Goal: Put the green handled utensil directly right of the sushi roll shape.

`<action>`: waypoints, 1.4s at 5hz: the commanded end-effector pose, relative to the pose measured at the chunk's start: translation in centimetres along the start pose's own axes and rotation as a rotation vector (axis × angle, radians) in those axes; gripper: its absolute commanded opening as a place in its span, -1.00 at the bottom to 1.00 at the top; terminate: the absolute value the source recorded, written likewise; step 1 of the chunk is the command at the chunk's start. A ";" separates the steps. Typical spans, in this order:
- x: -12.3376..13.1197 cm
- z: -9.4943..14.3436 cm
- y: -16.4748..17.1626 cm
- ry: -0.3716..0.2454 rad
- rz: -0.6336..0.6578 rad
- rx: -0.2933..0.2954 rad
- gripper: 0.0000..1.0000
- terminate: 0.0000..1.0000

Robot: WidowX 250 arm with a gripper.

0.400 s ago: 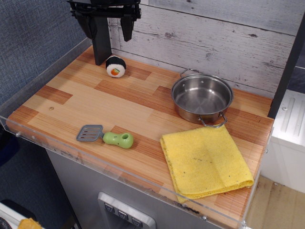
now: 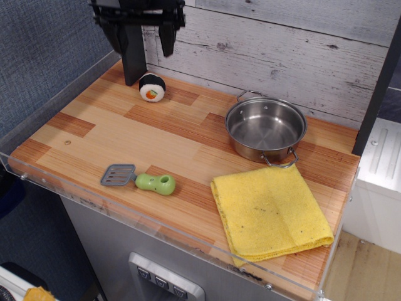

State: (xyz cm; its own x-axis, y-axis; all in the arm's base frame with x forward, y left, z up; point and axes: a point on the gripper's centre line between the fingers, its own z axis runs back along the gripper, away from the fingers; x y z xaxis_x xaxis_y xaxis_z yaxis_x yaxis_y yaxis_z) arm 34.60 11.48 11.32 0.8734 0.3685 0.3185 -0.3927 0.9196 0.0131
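Approach step: claw point(image 2: 143, 39), released and empty, must descend forward to the green-handled toy spatula point(image 2: 139, 179) well below it.

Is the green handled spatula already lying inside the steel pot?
No, the green handled utensil lies flat on the wooden tabletop near the front edge, well left of the empty steel pot.

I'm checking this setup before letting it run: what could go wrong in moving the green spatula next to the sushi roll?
The green handled utensil lies flat near the front edge, so a grasp may slip or push it toward the clear lip. The sushi roll shape is round and could roll if bumped. The open gripper hangs above the roll, crowding the spot.
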 end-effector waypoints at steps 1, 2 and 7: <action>-2.7 -0.3 1.6 -0.022 0.239 0.035 1.00 -1.00; -5.1 -0.4 1.5 -0.022 0.502 0.033 1.00 -1.00; -13.6 -2.3 -4.4 0.127 1.041 0.060 1.00 -1.00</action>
State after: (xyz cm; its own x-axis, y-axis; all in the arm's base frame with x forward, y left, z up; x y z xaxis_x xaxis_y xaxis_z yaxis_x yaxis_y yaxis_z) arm 24.24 3.51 3.85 0.1156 0.9894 0.0881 -0.9820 0.1272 -0.1394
